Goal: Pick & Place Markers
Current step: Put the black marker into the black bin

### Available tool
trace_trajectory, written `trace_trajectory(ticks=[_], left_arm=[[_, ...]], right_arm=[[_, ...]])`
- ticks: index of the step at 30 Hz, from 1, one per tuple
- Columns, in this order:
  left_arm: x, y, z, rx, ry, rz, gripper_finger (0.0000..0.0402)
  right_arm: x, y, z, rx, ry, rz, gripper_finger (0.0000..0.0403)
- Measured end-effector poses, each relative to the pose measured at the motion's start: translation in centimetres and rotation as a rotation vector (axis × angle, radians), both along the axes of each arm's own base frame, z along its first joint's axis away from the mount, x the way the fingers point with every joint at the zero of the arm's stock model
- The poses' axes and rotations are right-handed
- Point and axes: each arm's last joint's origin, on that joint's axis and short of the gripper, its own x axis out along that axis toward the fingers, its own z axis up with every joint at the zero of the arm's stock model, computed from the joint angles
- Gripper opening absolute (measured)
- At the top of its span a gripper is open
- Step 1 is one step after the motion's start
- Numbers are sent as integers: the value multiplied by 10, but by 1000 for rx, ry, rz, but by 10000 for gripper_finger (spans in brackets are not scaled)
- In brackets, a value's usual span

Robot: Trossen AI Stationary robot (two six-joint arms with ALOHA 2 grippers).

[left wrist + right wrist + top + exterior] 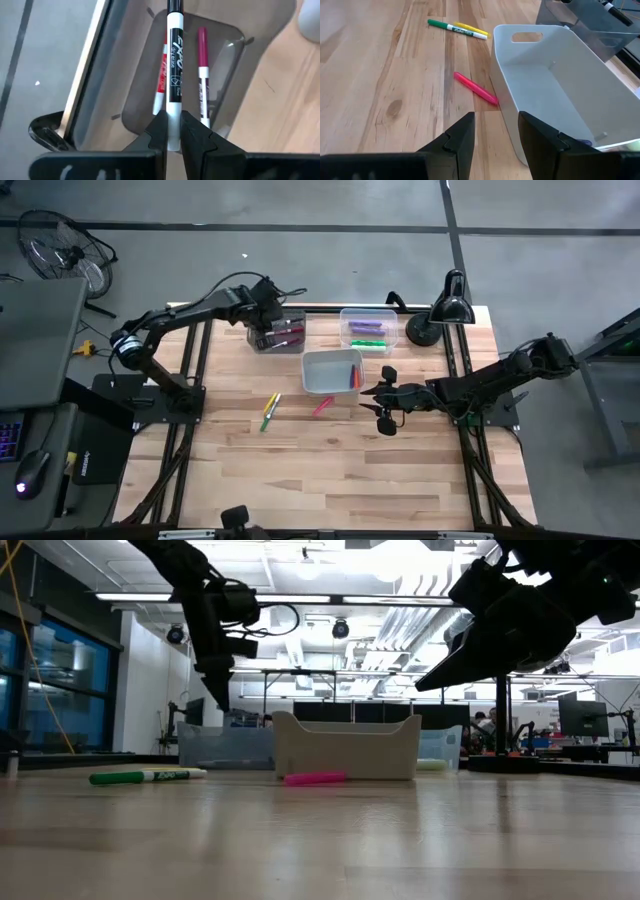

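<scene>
While lamp (447, 305) flanks bins (332, 371).

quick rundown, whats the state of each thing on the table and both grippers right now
left gripper: shut on black marker, above the dark bin
black marker: held, hanging over dark bin
dark bin: holds red markers
white bin: open, red-orange marker inside
clear bin: holds purple and green markers
pink marker: lying loose beside white bin
green marker: loose on table, beside yellow marker
right gripper: open, empty, near white bin
desk lamp: upright
</scene>
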Motion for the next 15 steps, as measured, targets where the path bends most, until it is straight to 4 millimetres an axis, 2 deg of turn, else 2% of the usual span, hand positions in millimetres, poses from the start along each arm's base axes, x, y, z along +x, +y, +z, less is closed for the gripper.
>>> trace_trajectory(ticks=[9, 15], left_arm=[[-21, 23, -1, -111, -95, 3, 26], [-22, 33, -15, -195, -98, 6, 26]], right_arm=[[0, 0, 0, 0, 0, 0, 139], [0, 0, 0, 0, 0, 0, 139]])
